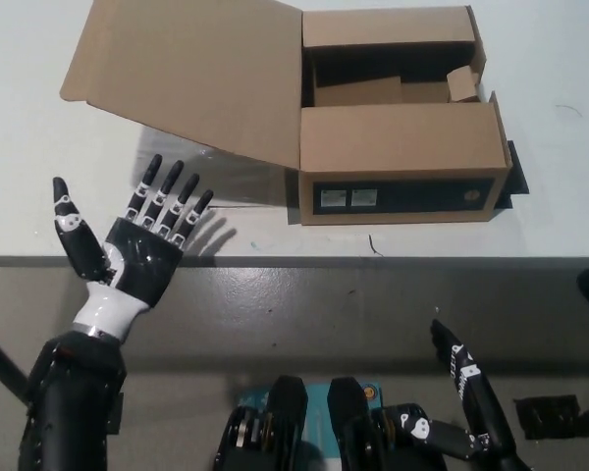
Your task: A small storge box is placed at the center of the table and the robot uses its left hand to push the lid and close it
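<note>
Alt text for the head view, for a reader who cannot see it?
An open cardboard box sits on a white table, its lid swung out to the left. The open left hand hovers at the near table edge; the right hand rests low.

Place: prob. lab or test workshop, can't tell for sure
Table (49, 128): plain white top, with a box and clear plastic on it
Floor (324, 314): smooth grey
Goods: one cardboard box (398, 162) w/ printed labels

White table (39, 147) — grey floor (304, 314) below.
</note>
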Available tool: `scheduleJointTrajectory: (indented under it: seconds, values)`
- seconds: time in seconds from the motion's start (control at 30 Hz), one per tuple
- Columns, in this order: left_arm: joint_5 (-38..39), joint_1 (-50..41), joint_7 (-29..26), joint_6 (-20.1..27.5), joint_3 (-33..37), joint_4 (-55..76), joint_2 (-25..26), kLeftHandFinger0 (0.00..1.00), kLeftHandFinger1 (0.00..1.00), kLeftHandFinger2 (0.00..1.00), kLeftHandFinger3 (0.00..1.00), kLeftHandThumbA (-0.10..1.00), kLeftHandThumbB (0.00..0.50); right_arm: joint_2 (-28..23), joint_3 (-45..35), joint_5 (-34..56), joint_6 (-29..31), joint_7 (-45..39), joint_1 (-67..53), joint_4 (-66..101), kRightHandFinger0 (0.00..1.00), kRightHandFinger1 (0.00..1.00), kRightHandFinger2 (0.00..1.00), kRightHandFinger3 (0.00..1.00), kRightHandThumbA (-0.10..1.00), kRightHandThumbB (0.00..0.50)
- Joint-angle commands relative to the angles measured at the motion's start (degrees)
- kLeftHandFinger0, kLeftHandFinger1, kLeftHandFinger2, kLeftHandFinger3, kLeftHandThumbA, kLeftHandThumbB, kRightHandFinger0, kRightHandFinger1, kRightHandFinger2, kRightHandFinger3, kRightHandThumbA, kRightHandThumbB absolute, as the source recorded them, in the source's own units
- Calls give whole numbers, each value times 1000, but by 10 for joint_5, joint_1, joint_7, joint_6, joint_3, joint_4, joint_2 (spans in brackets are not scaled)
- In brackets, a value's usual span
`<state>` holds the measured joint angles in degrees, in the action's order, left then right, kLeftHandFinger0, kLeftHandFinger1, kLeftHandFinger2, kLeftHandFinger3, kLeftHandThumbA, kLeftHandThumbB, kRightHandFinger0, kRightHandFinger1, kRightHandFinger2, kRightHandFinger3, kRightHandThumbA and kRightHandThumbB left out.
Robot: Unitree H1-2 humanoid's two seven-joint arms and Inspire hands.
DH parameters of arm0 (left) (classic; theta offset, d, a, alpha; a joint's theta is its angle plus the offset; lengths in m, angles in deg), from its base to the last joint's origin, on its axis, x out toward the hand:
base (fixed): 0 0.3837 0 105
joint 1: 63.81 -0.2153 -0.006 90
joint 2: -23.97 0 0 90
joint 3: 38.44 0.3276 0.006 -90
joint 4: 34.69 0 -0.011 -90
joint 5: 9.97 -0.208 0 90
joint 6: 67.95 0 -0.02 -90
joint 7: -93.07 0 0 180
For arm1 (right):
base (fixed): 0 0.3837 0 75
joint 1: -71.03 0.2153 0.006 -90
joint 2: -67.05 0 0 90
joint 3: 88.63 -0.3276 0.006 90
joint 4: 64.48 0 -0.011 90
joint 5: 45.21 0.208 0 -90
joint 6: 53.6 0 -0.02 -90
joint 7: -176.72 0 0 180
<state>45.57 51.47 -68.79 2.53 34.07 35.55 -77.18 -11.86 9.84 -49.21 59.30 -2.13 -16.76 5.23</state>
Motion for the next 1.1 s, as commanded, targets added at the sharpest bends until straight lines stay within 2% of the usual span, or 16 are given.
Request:
scheduleJointTrajectory:
  seconds: [0.0, 0.37, 0.47, 0.67, 0.83, 1.07]
  values:
    - [16, 40, 31, -17, -11, -23, 1, 1000, 1000, 1000, 1000, 1000, 358, 3, 6, -9, 40, 12, 7, 15, 1000, 1000, 1000, 1000, 1000, 392]
    - [-30, 121, 43, 7, -7, -144, 2, 1000, 1000, 1000, 1000, 1000, 360, 7, 11, -10, 40, 34, 0, 20, 1000, 1000, 1000, 1000, 1000, 370]
    - [-42, 149, 23, 12, -9, -167, -3, 1000, 1000, 1000, 1000, 1000, 372, 6, 12, -10, 40, 37, 0, 19, 1000, 1000, 1000, 1000, 1000, 368]
    - [-69, 200, 23, 23, -9, -215, 5, 1000, 1000, 1000, 1000, 1000, 378, 6, 17, -12, 40, 45, 3, 14, 1000, 1000, 1000, 1000, 1000, 362]
    - [-72, 228, 22, 14, -18, -228, 12, 1000, 1000, 1000, 1000, 1000, 379, 7, 19, -7, 40, 40, 7, 11, 1000, 1000, 1000, 1000, 1000, 363]
    - [-106, 269, 32, 10, 7, -184, 19, 1000, 1000, 1000, 1000, 1000, 383, 7, 21, -2, 40, 35, 7, 14, 1000, 1000, 1000, 1000, 1000, 364]
